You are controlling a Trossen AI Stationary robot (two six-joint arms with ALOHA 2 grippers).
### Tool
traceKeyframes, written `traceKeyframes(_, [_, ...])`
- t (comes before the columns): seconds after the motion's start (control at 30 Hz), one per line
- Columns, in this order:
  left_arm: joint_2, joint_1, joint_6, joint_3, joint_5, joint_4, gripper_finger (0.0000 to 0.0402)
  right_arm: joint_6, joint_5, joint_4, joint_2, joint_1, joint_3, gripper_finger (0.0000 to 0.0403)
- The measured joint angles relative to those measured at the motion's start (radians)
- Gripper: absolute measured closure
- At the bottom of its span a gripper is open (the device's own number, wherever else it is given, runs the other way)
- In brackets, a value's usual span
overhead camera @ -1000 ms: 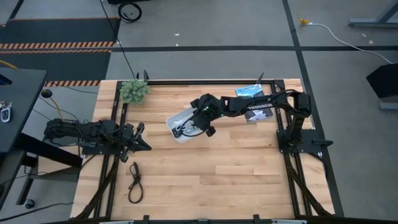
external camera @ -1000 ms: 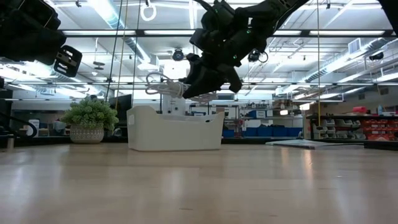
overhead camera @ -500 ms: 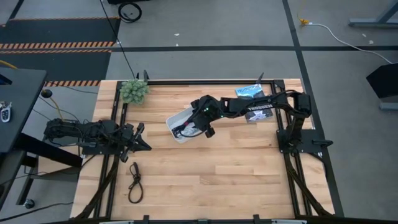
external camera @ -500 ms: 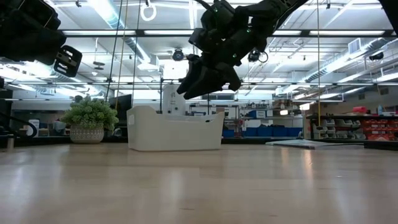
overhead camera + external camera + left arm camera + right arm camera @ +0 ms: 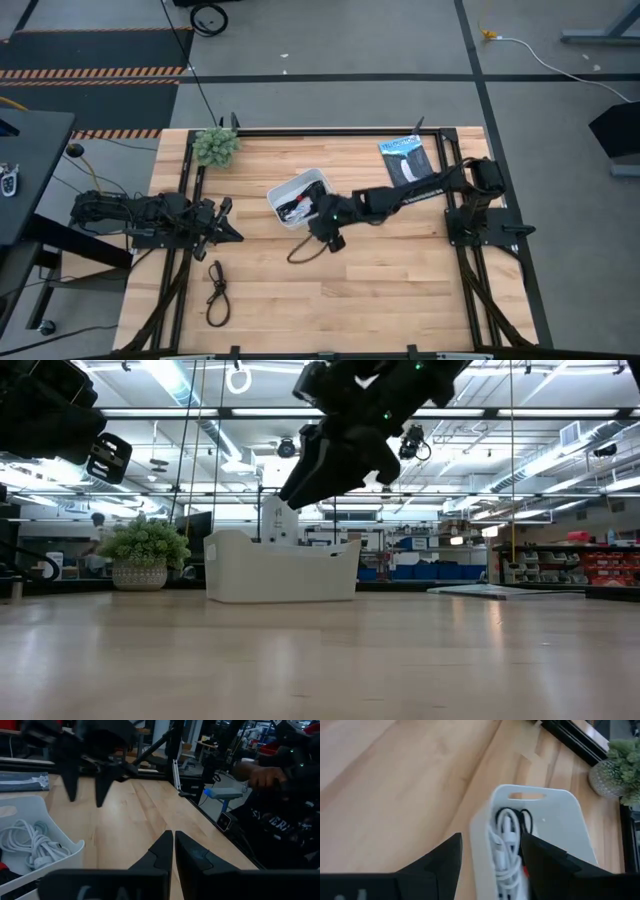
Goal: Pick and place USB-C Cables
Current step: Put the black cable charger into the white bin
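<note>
A white bin (image 5: 298,197) stands mid-table and holds a white cable (image 5: 502,845) and a black cable (image 5: 522,820); the white cable also shows in the left wrist view (image 5: 27,845). My right gripper (image 5: 326,236) hangs open and empty just off the bin's near-right side, above the table (image 5: 490,847) (image 5: 330,460). A thin dark loop (image 5: 297,253) shows on the wood beside it; I cannot tell whether it is a cable. Another black cable (image 5: 216,293) lies loose near the table's near-left part. My left gripper (image 5: 228,232) waits shut at the left edge (image 5: 170,845).
A potted plant (image 5: 216,147) stands at the far-left corner, and a flat black-and-blue packet (image 5: 405,160) lies at the far right. A dark frame rail (image 5: 330,130) runs around the table. Bare wood stretches across the near half. A person's hand (image 5: 260,775) shows beyond the table.
A second ago my right gripper hung over the bin with the white cable dangling below it. The cable then left the gripper and now lies in the bin. The right arm has since swung toward the table's near edge, off the bin, uncovering the packet.
</note>
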Motion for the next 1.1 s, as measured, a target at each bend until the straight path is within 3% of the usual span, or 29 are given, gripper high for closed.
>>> traceKeyframes(0.13, [0.000, 0.000, 0.000, 0.000, 0.000, 0.000, 0.0377, 0.001, 0.123, -0.038, 0.000, 0.065, 0.000, 0.0192])
traceKeyframes(0.3, [0.000, 0.000, 0.000, 0.000, 0.000, 0.000, 0.0377, 0.002, 0.351, -0.144, -0.031, 0.147, -0.001, 0.0192])
traceKeyframes(0.43, [0.000, 0.000, 0.000, 0.000, 0.000, 0.000, 0.0377, 0.030, 0.428, -0.208, -0.106, 0.195, -0.001, 0.0192])
traceKeyframes(0.67, [0.000, 0.000, 0.000, 0.000, 0.000, 0.000, 0.0377, 0.158, 0.442, -0.288, -0.314, 0.238, 0.000, 0.0192])
traceKeyframes(0.87, [0.000, 0.005, 0.000, 0.001, -0.038, -0.009, 0.0377, 0.288, 0.357, -0.398, -0.478, 0.251, -0.004, 0.0192])
traceKeyframes(1.1, [0.000, 0.004, 0.001, 0.001, -0.038, -0.007, 0.0377, 0.313, 0.317, -0.311, -0.633, 0.258, -0.176, 0.0192])
